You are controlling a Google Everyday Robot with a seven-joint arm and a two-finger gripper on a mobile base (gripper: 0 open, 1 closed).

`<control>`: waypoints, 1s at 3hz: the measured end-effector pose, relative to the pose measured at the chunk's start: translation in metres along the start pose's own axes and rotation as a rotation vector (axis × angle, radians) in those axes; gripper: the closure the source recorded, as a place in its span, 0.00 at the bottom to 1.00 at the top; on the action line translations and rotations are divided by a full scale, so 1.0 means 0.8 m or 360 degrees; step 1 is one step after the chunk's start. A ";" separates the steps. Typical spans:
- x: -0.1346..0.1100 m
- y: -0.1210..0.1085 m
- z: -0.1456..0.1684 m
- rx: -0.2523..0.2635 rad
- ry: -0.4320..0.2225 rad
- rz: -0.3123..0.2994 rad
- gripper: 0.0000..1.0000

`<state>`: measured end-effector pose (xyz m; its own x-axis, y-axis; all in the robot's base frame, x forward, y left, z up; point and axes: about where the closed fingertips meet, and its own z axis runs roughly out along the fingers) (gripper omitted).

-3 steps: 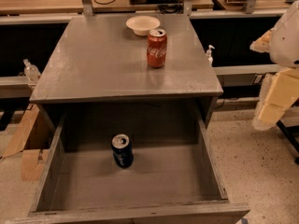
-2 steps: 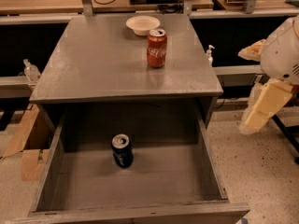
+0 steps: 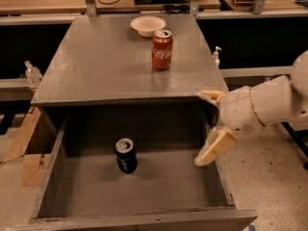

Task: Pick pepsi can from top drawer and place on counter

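The pepsi can (image 3: 126, 155), dark blue with a silver top, stands upright on the floor of the open top drawer (image 3: 50, 175), left of its middle. The grey counter (image 3: 101, 64) lies above and behind the drawer. My gripper (image 3: 208, 125) is at the drawer's right wall, just below the counter's front right corner. It is open and empty, with one finger by the counter's corner and the other hanging over the drawer's right side. It is well to the right of the pepsi can and apart from it.
A red Coca-Cola can (image 3: 162, 49) stands on the counter, nearer the front than a white bowl (image 3: 147, 25) at the back. Cardboard pieces (image 3: 28, 148) lean at the cabinet's left. Small bottles (image 3: 32, 72) (image 3: 217, 57) stand on both sides. Wooden benches (image 3: 43, 4) run behind.
My arm has swung in from the right edge of the view to the left and down, bringing the gripper to the drawer's right wall. The cans have not moved.
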<state>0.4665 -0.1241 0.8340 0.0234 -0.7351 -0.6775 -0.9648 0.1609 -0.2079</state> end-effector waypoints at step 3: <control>-0.065 0.010 0.193 -0.0005 -0.0803 0.0028 0.00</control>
<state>0.4980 0.0173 0.7586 0.1301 -0.3225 -0.9376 -0.9670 0.1676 -0.1918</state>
